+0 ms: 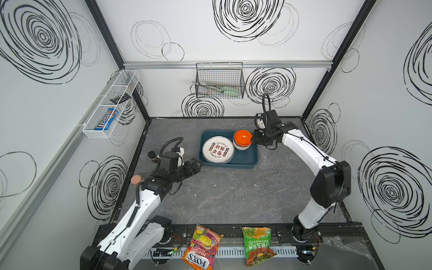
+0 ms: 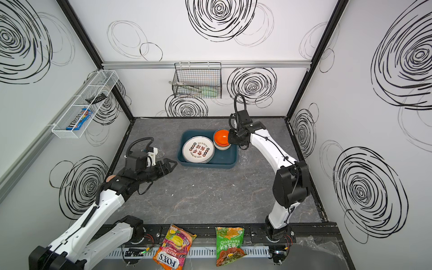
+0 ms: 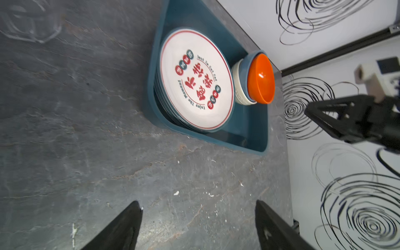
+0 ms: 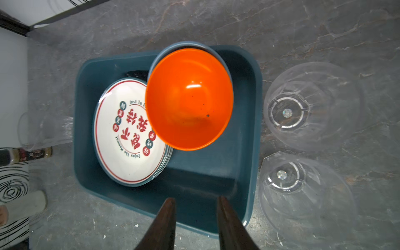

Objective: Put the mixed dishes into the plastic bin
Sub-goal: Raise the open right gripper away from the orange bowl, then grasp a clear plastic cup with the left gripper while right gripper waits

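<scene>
The dark teal plastic bin (image 1: 245, 161) (image 2: 225, 159) (image 3: 249, 134) (image 4: 194, 179) holds a stack of white plates (image 1: 217, 149) (image 2: 198, 149) (image 3: 194, 82) (image 4: 116, 138) with red characters. Beside them the orange bowl (image 1: 242, 137) (image 3: 260, 79) (image 4: 188, 99) sits tilted in a blue bowl (image 3: 248, 63), nested in a cream bowl (image 3: 238, 86). My right gripper (image 1: 253, 140) (image 4: 195, 200) is open and empty above the bin's right rim, next to the orange bowl. Two clear cups (image 4: 311, 106) (image 4: 303, 190) stand on the table right of the bin. My left gripper (image 1: 199, 166) (image 3: 198, 204) is open and empty left of the bin.
A third clear cup (image 3: 28, 23) (image 4: 43, 132) stands left of the bin near the dark-capped spice jar (image 1: 152, 156) and a cork-topped jar (image 1: 136, 180). Two snack bags (image 1: 203, 250) (image 1: 257, 247) lie at the front edge. A wire basket (image 1: 219, 81) and a mesh basket (image 1: 109, 105) hang on the walls.
</scene>
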You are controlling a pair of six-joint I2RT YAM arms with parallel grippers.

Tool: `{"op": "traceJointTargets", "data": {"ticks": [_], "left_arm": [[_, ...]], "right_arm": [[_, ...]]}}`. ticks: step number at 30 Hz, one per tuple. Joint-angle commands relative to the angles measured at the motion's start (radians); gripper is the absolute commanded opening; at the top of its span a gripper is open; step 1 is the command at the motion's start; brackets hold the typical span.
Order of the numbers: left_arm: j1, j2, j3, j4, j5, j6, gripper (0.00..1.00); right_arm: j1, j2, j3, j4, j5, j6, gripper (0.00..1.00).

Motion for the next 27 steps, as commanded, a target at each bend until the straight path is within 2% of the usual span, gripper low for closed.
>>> {"op": "traceJointTargets", "data": {"ticks": [1,11,22,27], "left_arm": [[0.054,0.032,0.058,-0.047,-0.075,0.031,0.84],[0.18,0.122,0.145,-0.058,-0.158,0.029,0.82],[0.276,0.194,0.172,-0.033,-0.202,0.013,0.81],[0.29,0.255,0.197,-0.006,-0.247,-0.007,0.81]], "right_arm": [[0.022,-0.068,-0.085,0.079,-0.063,-0.018,0.37],[0.08,-0.206,-0.308,0.209,-0.133,-0.048,0.38],[0.166,-0.252,-0.412,0.301,-0.183,-0.059,0.38],[0.19,-0.261,-0.435,0.314,-0.187,-0.057,0.38]]}}
